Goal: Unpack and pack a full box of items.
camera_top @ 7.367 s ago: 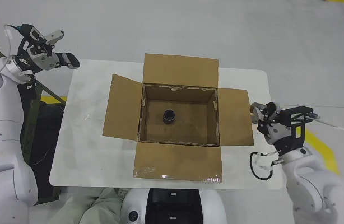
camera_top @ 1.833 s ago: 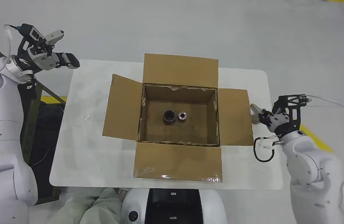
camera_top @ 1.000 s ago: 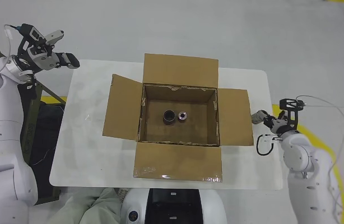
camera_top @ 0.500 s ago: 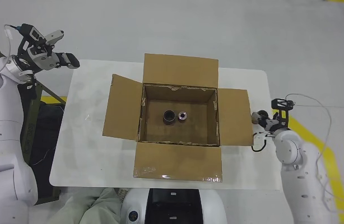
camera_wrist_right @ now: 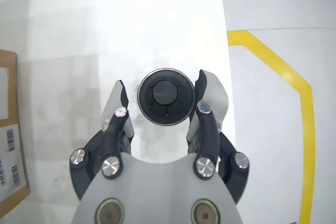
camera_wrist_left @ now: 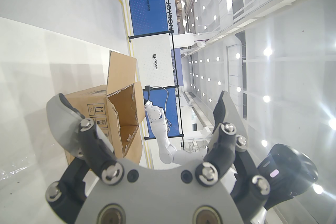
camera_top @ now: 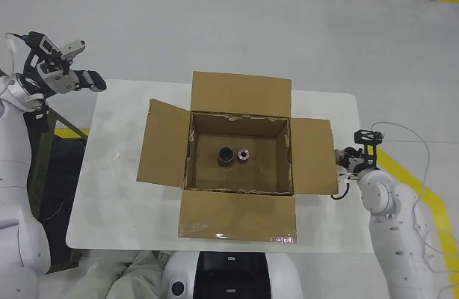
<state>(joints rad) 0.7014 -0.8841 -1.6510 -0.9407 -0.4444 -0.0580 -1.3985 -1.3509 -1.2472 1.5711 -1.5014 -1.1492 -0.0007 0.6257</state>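
Swung downward since earlier, the right end effector (camera_wrist_right: 161, 83) straddles a black round item (camera_wrist_right: 165, 97) at the tabletop's (camera_top: 117, 187) right edge beside the box (camera_top: 241, 93), fingers spread, one pad (camera_wrist_right: 200, 80) touching it; the left end effector (camera_wrist_left: 141, 101) hangs open.

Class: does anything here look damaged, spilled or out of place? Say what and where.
The open brown cardboard box has ragged, torn edges along its inner rim, most at the far wall and flap corners. Nothing is spilled or askew.

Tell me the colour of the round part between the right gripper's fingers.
The round part is black with a silver rim; right wrist view shows it best.
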